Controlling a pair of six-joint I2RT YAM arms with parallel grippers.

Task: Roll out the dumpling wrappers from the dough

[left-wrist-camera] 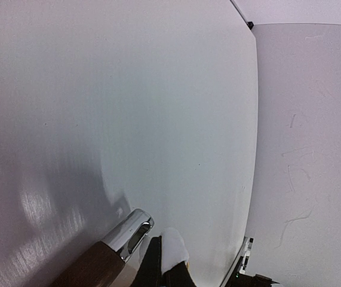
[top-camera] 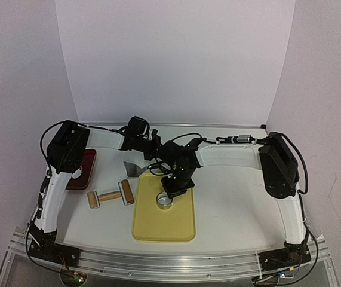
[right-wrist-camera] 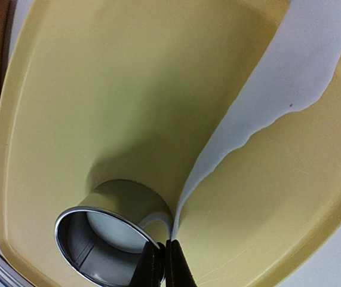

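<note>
Right end effector (right-wrist-camera: 161, 264) pinches dough sheet (right-wrist-camera: 295, 72) beside ring cutter (right-wrist-camera: 92, 242); left end effector (left-wrist-camera: 164, 270): cannot tell.

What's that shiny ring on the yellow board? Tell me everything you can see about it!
The ring cutter is a short round band of shiny metal, thin-walled and open at the top. It stands flat on the yellow board, toward the middle. A white dough disc lies inside it. The right pincer, shut on a thin white dough sheet, is right beside its rim; whether they touch cannot be told.
</note>
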